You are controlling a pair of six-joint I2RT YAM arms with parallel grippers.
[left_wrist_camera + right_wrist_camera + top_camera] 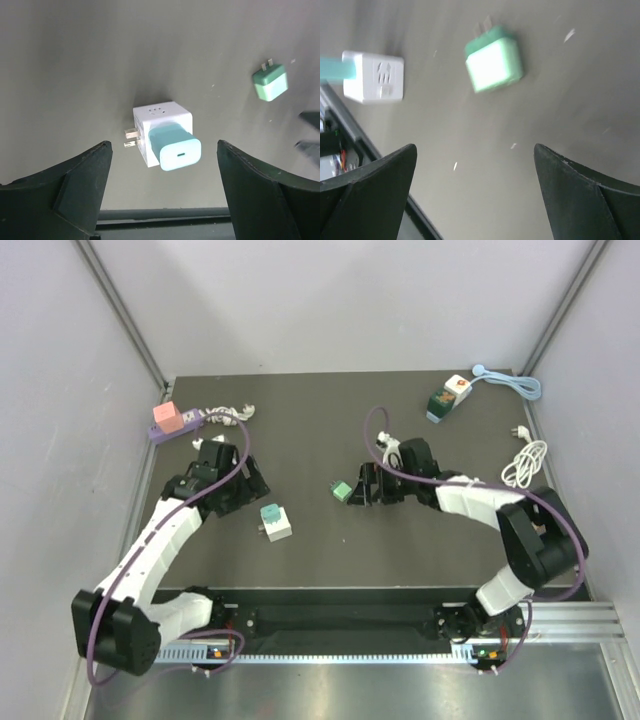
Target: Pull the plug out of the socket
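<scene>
Smooth plastic socket point(160, 112) with metal prongs point(131, 138), matt table point(75, 60)

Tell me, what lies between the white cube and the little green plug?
Nothing: only bare dark table separates the white cube from the green plug, as the top view shows.

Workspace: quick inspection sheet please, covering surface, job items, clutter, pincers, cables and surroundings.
Surface: dark table, a few pale specks.
Job's things: white socket cube with a teal charger seated in it; green plug lies free, apart from the cube.
Clutter: pink and purple power strip far left; green and white device far right.
Pincers: left pincer open, facing the cube; right pincer open, facing the green plug; neither holds anything.
Cables: light blue cable by the device; white coiled cable at the right edge; purple cable along each arm.
Surroundings: pale walls on three sides; metal rail at the near edge.
</scene>
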